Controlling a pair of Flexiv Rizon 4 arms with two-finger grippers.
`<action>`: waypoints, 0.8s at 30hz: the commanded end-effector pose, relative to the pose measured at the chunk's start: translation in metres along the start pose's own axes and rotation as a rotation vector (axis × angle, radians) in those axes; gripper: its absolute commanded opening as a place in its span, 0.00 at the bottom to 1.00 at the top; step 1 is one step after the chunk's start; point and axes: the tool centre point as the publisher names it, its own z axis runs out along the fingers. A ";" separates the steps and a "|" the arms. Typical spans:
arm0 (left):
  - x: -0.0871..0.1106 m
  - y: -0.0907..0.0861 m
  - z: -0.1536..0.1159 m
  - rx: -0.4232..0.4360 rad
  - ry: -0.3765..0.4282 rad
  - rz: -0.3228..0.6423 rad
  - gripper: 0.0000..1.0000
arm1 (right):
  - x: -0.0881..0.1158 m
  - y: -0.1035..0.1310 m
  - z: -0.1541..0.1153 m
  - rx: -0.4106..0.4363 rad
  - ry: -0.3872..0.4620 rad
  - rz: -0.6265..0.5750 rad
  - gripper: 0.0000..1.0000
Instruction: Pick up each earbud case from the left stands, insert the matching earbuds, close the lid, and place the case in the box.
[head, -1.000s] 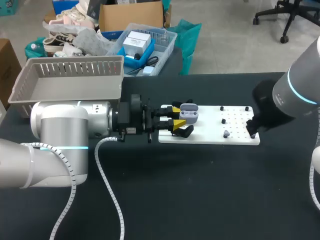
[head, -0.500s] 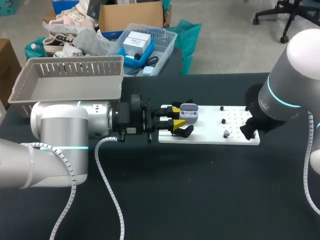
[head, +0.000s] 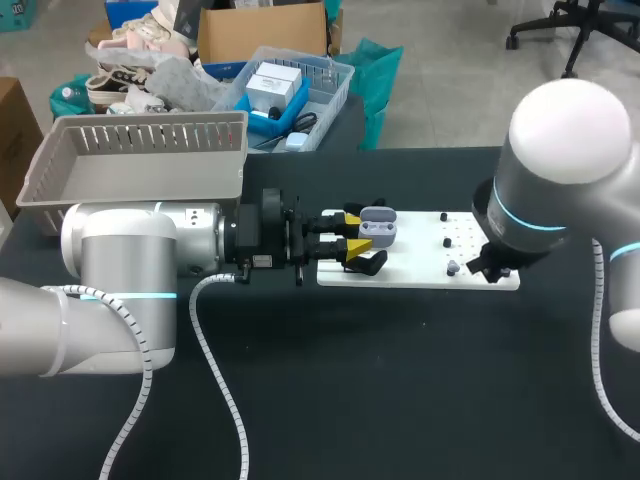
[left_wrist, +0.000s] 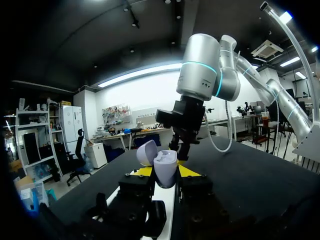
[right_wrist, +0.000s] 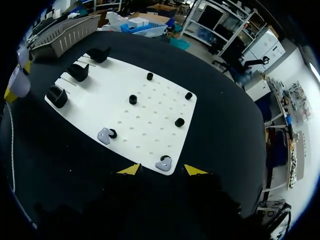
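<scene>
My left gripper (head: 355, 232) is shut on a lavender earbud case (head: 380, 230), held over the left end of the white board (head: 420, 275). In the left wrist view the case (left_wrist: 164, 162) sits between the yellow tips with its lid (left_wrist: 146, 152) open. My right gripper (right_wrist: 163, 170) stands open over the board's front right corner. A lavender earbud (right_wrist: 164, 163) lies between its tips without touching them. A second earbud (right_wrist: 104, 135) lies further along the board's front edge, seen from the head view as earbud (head: 453, 267). My right gripper (head: 490, 268) is mostly hidden under its wrist there.
Three black stands (right_wrist: 78, 71) line the board's left end, and several black pegs (right_wrist: 132, 99) stand on it. A grey slotted basket (head: 150, 135) sits at the table's back left. The black table (head: 400, 380) lies bare in front of the board.
My right arm has swung in over the board's right end, and its gripper has shifted slightly left along the front edge. The left arm and the case have not moved.
</scene>
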 end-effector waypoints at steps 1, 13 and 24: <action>0.001 0.000 0.000 0.000 -0.002 0.001 0.00 | -0.001 0.002 0.005 0.067 -0.004 0.003 0.48; 0.001 0.000 0.000 0.000 -0.002 0.001 0.00 | -0.005 0.001 0.009 0.077 -0.001 -0.012 0.43; 0.001 0.000 0.000 0.000 -0.002 0.001 0.00 | -0.003 -0.003 0.015 0.091 0.013 -0.016 0.38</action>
